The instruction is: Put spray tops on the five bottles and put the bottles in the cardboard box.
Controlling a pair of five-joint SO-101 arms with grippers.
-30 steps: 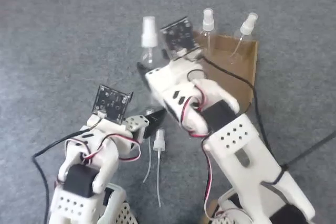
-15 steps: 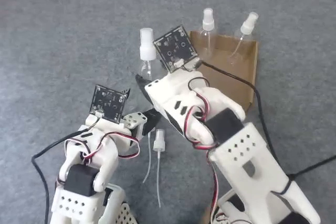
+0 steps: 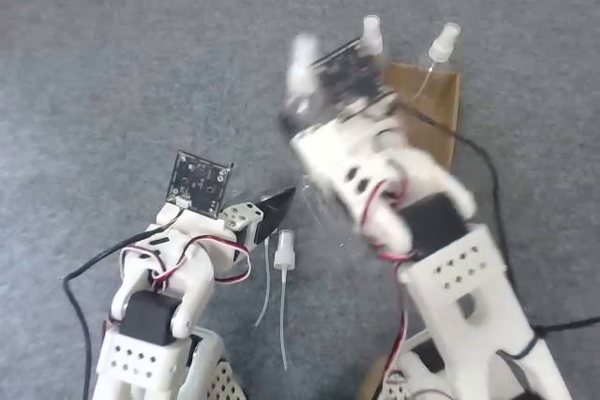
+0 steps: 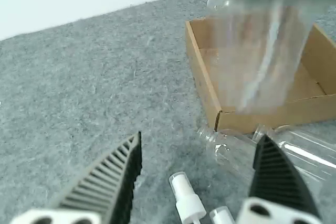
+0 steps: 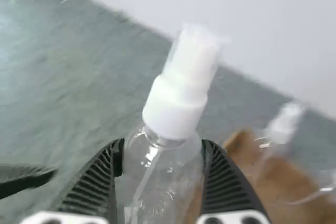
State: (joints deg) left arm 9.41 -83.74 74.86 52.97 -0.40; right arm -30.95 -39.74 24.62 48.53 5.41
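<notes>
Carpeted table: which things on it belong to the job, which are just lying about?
Job: clear plastic bottle with white spray top, in the right gripper; brown cardboard box; two capped clear bottles at its far end; uncapped clear bottles lying beside it; loose white spray tops.
Lying about: black cables.

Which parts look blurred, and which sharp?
High view: the right arm and its held bottle are smeared, the left arm crisp. Left wrist view: that bottle is smeared, the left tool sharp. Right wrist view: its spray top is soft.

Spray-topped bottle [image 3: 301, 67] heavily blurred
</notes>
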